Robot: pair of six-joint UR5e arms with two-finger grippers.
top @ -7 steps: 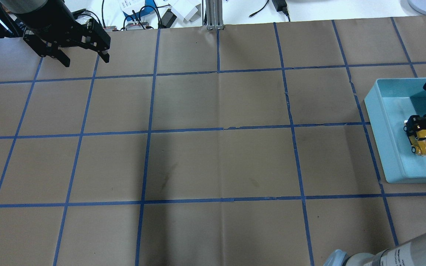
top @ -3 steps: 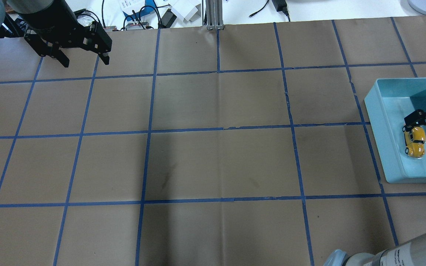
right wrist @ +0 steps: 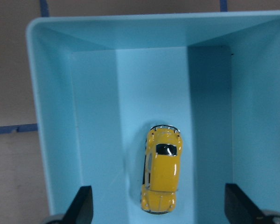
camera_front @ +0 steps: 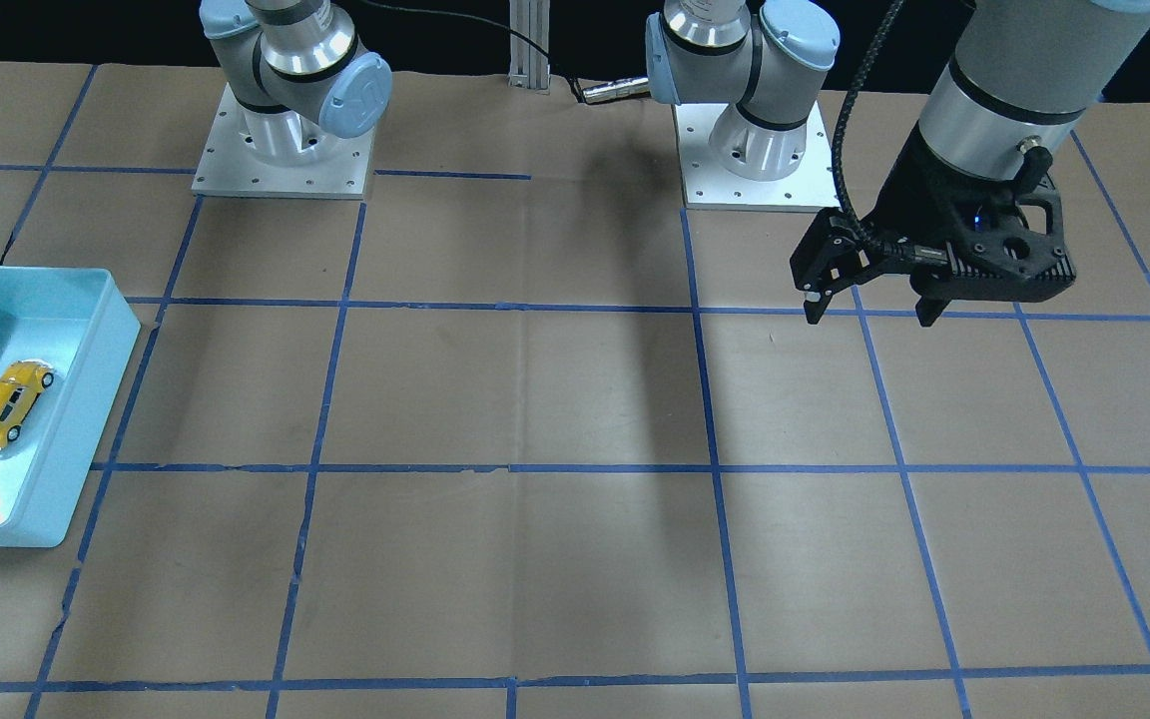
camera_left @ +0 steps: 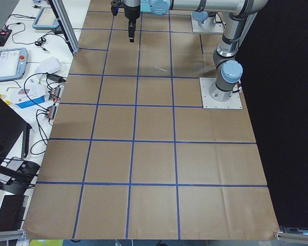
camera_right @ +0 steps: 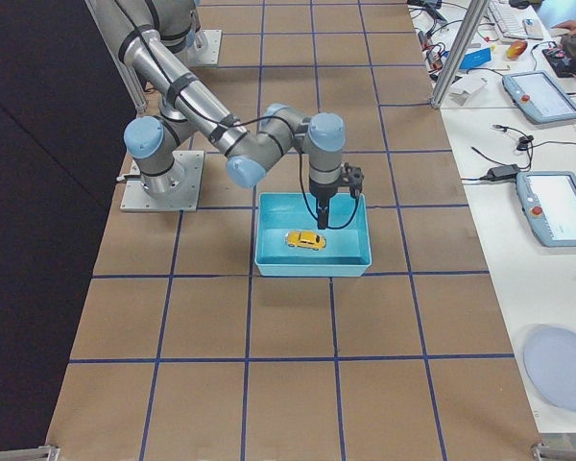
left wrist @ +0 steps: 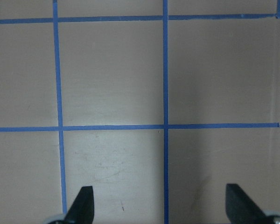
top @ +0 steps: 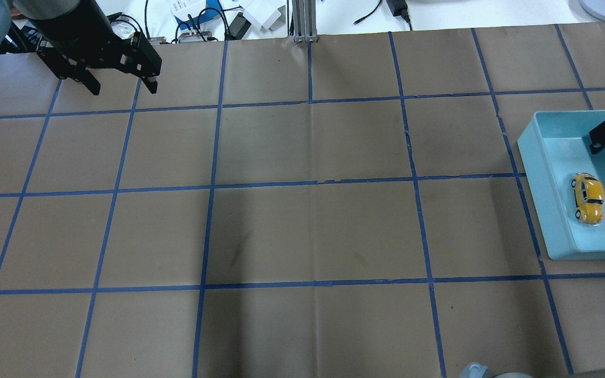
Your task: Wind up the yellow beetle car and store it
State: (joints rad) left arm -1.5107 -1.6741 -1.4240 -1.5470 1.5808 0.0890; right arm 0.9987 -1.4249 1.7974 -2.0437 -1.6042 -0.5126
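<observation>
Brown paper (top: pixel 313 231) taped into blue squares is the surface I'm watching. The yellow beetle car (top: pixel 588 198) sits on its wheels on the floor of a light blue tray (top: pixel 531 157) at the right edge. I see the right gripper (right wrist: pixel 159 207) hanging above that tray, fingers spread wide and clear of the car (its wrist view shows the car between the two tips). Well apart, at the far left, the left gripper (top: pixel 123 89) hovers over bare paper, spread too.
</observation>
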